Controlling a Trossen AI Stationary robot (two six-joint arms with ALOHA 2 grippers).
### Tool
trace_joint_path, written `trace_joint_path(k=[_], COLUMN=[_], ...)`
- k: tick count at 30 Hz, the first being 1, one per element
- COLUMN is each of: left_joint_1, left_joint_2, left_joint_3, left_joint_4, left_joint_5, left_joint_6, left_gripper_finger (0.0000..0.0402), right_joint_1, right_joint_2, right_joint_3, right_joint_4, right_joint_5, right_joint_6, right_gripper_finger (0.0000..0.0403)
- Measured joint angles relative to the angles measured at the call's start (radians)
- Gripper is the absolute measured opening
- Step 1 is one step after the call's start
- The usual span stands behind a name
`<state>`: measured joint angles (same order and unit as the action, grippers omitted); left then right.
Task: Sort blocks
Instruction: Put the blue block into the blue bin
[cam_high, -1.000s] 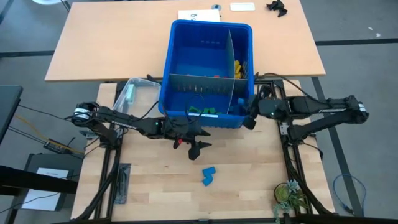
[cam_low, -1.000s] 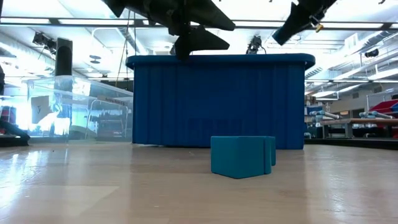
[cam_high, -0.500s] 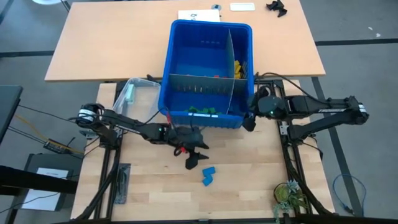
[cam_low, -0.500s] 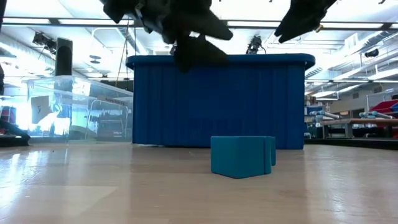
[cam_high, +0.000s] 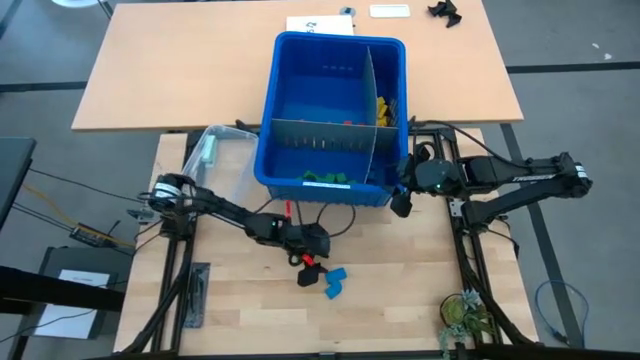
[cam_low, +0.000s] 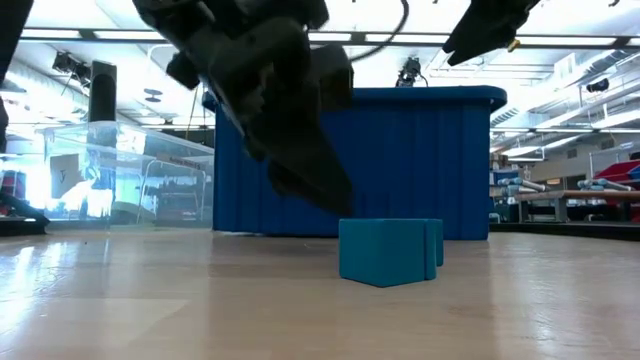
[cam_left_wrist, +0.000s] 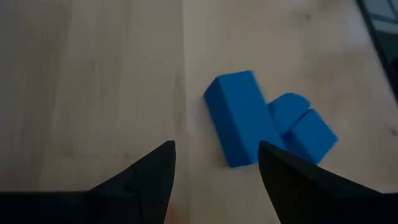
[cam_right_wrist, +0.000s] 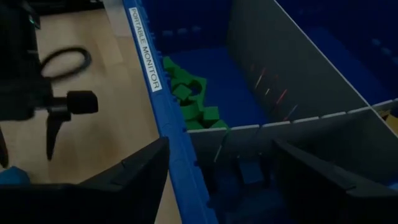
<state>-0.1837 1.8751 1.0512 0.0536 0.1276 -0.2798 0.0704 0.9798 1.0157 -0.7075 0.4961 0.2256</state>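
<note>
The left gripper (cam_high: 306, 272), fingers apart and empty, hangs low beside small blue plastic toy bricks (cam_high: 334, 282) clustered on the wooden table (cam_high: 400, 290); closing off-centre could scatter them.

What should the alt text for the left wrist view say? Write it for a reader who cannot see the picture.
Three blue blocks lie clustered together on the bare wooden table, just ahead of the open left gripper. Its two dark fingers frame the bottom of the picture, holding nothing.
</note>
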Motion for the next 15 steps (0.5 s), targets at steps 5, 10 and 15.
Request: trace_joint_path(k=[5, 10, 15], left_joint_1=[0.000, 0.000, 0.020], left_joint_2=[0.055, 0.119, 0.135], left_joint_3=[0.054, 0.130, 0.157], left_joint_4=[-0.007, -0.062, -0.100], left_joint_5=[0.022, 0.076, 0.050], left_joint_6=[0.036, 0.071, 0.089], left_gripper_finger=[0.0237, 0.0237, 0.0237], right_joint_1=[0.000, 0.000, 0.000], right_joint_2=[0.000, 0.000, 0.000], right_joint_3=[0.000, 0.000, 0.000], right_joint_4=[0.002, -0.001, -0.005], right_joint_5=[0.000, 0.000, 0.000], right_joint_6=[-0.008, -0.008, -0.008], right_gripper_finger=[0.0268, 0.0265, 0.0265])
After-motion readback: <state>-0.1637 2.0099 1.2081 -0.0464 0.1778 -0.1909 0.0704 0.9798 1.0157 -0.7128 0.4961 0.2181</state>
